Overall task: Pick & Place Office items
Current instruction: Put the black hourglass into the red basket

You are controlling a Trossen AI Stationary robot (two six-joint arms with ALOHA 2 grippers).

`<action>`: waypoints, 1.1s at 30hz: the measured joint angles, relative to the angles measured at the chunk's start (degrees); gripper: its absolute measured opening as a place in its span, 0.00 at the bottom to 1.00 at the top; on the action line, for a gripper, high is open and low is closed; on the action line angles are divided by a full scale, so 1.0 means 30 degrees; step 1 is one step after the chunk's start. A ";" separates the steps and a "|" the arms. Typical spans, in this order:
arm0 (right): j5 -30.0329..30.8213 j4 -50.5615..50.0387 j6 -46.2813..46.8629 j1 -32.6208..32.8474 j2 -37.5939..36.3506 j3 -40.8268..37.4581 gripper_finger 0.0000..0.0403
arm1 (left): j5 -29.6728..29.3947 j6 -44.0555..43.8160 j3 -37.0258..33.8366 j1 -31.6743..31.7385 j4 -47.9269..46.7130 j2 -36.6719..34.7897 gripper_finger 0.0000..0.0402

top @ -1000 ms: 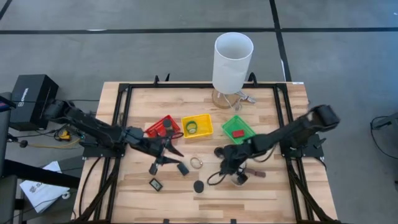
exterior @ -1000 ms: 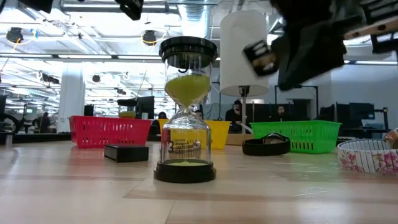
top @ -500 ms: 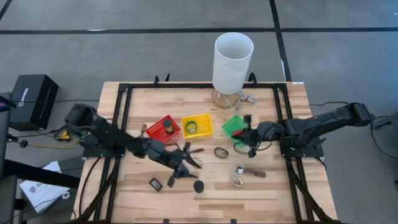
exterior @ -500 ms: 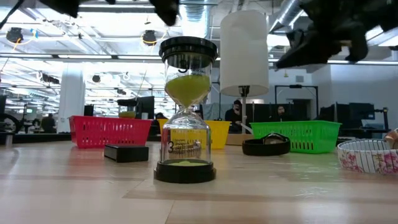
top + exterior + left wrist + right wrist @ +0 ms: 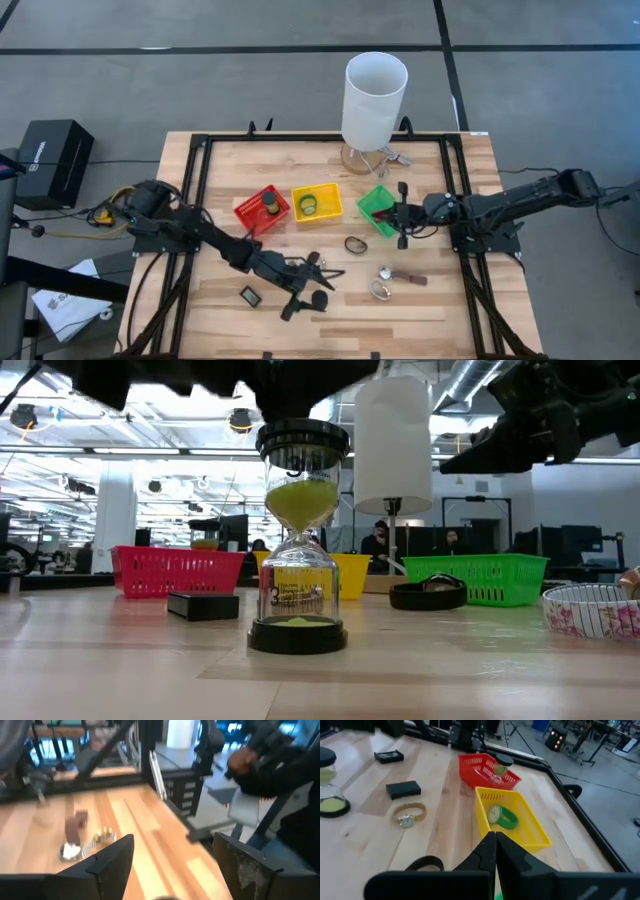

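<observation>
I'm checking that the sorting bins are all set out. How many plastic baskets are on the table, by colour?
red basket: 1
yellow basket: 1
green basket: 1
Total: 3

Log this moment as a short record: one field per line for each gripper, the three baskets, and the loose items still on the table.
left gripper: open, well above the table's near middle, by the hourglass
right gripper: shut, above the green basket
red basket: holds a dark round item
yellow basket: holds a green watch
green basket: contents hidden by the right gripper
loose on table: gold watch, black block, small black rectangle, black ring
</observation>
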 joint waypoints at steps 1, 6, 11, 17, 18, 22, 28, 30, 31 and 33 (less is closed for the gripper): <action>-0.0002 0.0151 0.0000 0.0000 0.0132 0.0000 0.00 | -0.0001 0.0162 0.0000 -0.0071 0.0048 0.0287 0.68; -0.0009 0.0706 0.0000 -0.0022 0.0819 0.0000 0.00 | -0.0430 0.0698 -0.0015 -0.0328 -0.0068 0.1259 0.68; -0.0014 0.1254 -0.0434 -0.0022 0.1444 0.0015 0.00 | -0.1305 0.1574 -0.0015 -0.0322 -0.0226 0.1140 0.68; -0.0016 0.1264 -0.0502 -0.0022 0.1645 0.0007 0.00 | -0.1228 0.0817 -0.0011 -0.0541 -0.0532 0.1045 0.69; -0.0016 0.1234 -0.0503 -0.0022 0.1622 0.0007 0.00 | -0.1217 0.0586 -0.0007 -0.0542 -0.0791 0.1042 0.69; -0.0016 0.1298 -0.0503 -0.0022 0.1594 0.0007 0.00 | -0.1604 0.0503 -0.0022 -0.0527 -0.1742 0.1057 0.69; -0.0023 0.1309 -0.0550 -0.0022 0.1594 0.0007 0.00 | -0.1713 0.0525 -0.0022 -0.0512 -0.1747 0.1057 0.69; -0.0016 0.1306 -0.0561 -0.0022 0.1594 0.0007 0.00 | -0.1713 0.0465 -0.0022 -0.0446 -0.2094 0.1057 0.69; -0.0023 0.1305 -0.0561 -0.0022 0.1594 0.0007 0.00 | -0.1722 0.0386 -0.0022 -0.0446 -0.2282 0.1057 0.69; -0.0023 0.1305 -0.0561 -0.0022 0.1594 0.0007 0.00 | -0.1767 0.0364 -0.0022 -0.0518 -0.2366 0.1057 0.69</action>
